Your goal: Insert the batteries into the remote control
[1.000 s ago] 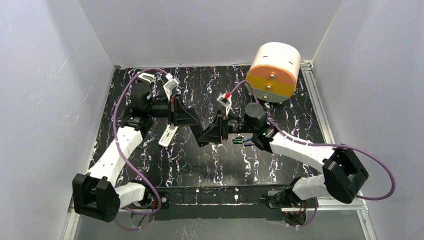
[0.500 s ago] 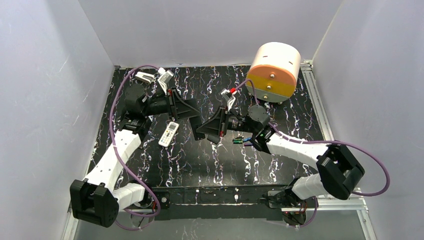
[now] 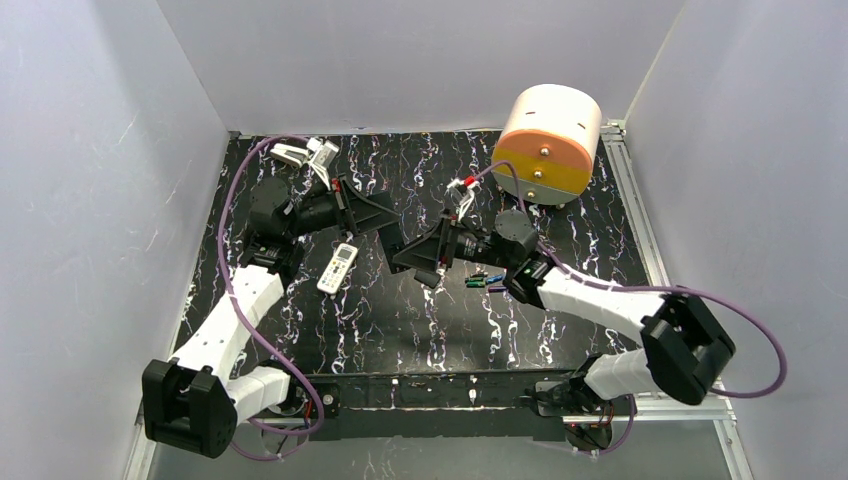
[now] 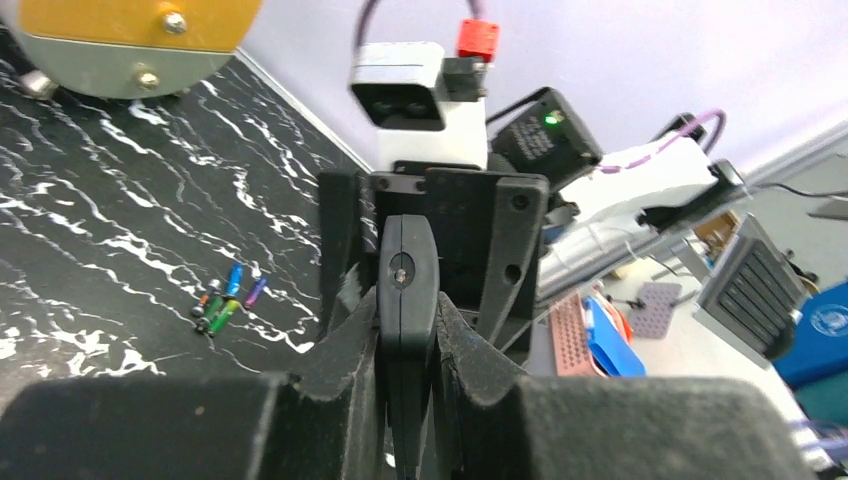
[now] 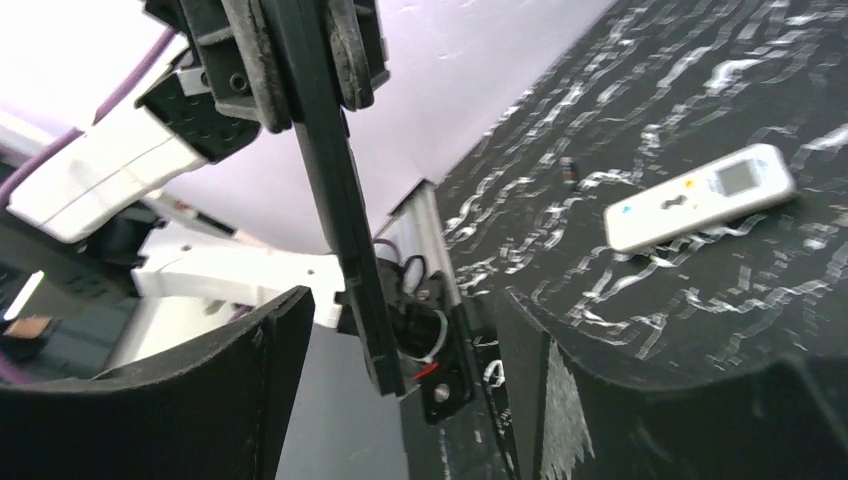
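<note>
Table [image 3: 420,330], black with white marbling: remote control [image 3: 337,268], white, lying flat left of centre, its length running toward the far edge. Batteries [image 3: 484,281], a small cluster of green and blue cylinders, right of centre, well apart from the remote control. Drum [image 3: 550,130], cream with orange and yellow bands, at the far right corner. Left gripper [image 3: 390,232] and right gripper [image 3: 408,262], both black, reach in from opposite sides and meet nearly tip to tip over the table's centre, between remote control and batteries; how their jaws stand cannot be told from above. A purple cable [image 3: 232,250] loops along each arm.
</note>
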Available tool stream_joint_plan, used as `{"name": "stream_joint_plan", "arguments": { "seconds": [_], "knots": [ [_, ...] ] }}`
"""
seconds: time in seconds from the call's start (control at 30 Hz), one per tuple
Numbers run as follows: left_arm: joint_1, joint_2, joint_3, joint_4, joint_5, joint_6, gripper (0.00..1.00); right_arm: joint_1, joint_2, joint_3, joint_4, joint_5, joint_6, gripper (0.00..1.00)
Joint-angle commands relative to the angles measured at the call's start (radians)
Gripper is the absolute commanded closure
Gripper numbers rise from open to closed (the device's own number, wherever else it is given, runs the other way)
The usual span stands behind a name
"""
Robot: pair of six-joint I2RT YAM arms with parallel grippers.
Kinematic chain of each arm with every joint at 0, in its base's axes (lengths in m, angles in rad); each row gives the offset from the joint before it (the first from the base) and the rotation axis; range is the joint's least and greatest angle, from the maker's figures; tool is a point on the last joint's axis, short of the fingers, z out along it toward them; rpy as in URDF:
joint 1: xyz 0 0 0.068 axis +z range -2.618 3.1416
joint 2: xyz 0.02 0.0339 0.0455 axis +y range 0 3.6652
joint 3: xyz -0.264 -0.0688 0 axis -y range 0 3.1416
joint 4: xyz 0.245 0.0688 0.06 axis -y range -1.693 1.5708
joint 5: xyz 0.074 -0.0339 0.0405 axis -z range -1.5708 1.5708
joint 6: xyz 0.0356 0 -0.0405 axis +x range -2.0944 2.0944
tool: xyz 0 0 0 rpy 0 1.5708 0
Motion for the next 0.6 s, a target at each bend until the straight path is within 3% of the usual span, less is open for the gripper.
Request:
{"name": "stream_joint_plan", "arguments": {
  "seconds": [0.0, 0.1, 0.2, 0.33, 0.43, 0.57],
  "knots": [
    [0.004, -0.036, -0.036, -0.090, -0.152, 0.119, 1.00, -0.023, -0.127, 0.046, -0.353, 0.188, -0.204, 0.24],
    [0.006, -0.044, -0.052, -0.227, -0.315, 0.209, 1.00, -0.032, -0.149, 0.119, -0.710, 0.378, -0.331, 0.25],
    [0.008, -0.042, -0.044, -0.338, -0.402, 0.276, 1.00, -0.034, -0.137, 0.171, -0.942, 0.578, -0.400, 0.29],
    [0.007, -0.031, -0.039, -0.351, -0.348, 0.295, 1.00, -0.038, -0.099, 0.211, -1.112, 0.707, -0.457, 0.36],
    [0.008, -0.038, -0.039, -0.374, -0.342, 0.317, 1.00, -0.040, -0.063, 0.247, -1.207, 0.744, -0.511, 0.36],
    [0.008, -0.039, -0.041, -0.394, -0.358, 0.327, 1.00, -0.059, -0.002, 0.270, -1.323, 0.851, -0.436, 0.43]
  ]
}}
